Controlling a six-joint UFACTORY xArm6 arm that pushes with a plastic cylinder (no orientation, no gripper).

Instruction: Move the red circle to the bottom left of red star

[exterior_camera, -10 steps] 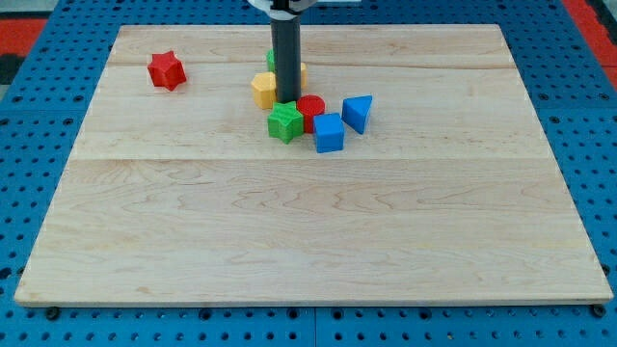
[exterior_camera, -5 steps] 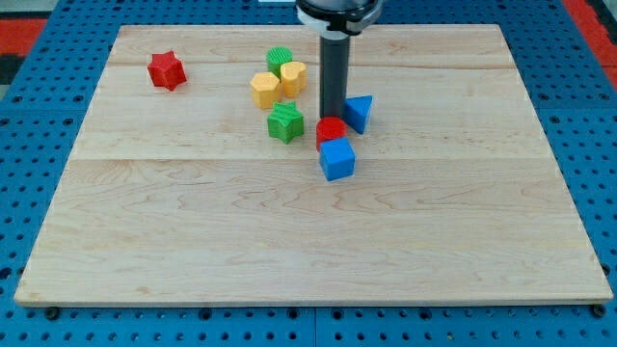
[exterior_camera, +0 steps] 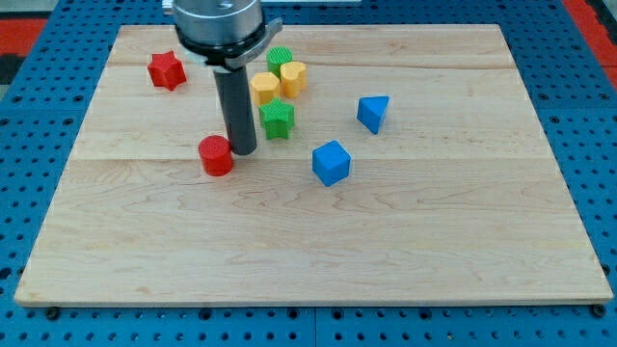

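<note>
- The red circle (exterior_camera: 216, 154), a smooth squat cylinder, is touched on its right by my tip (exterior_camera: 241, 151).
- The red star (exterior_camera: 166, 69) is seen upper left on pale grained wood (exterior_camera: 318, 231).

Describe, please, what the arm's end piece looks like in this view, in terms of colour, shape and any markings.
A straight, dark grey cylindrical rod hangs from a wider, round dark housing edged in white at the view's top. My tip is the rod's plain lower end, just right of the red circle block. No cables or markings are visible; the arm above is out of frame.
</note>
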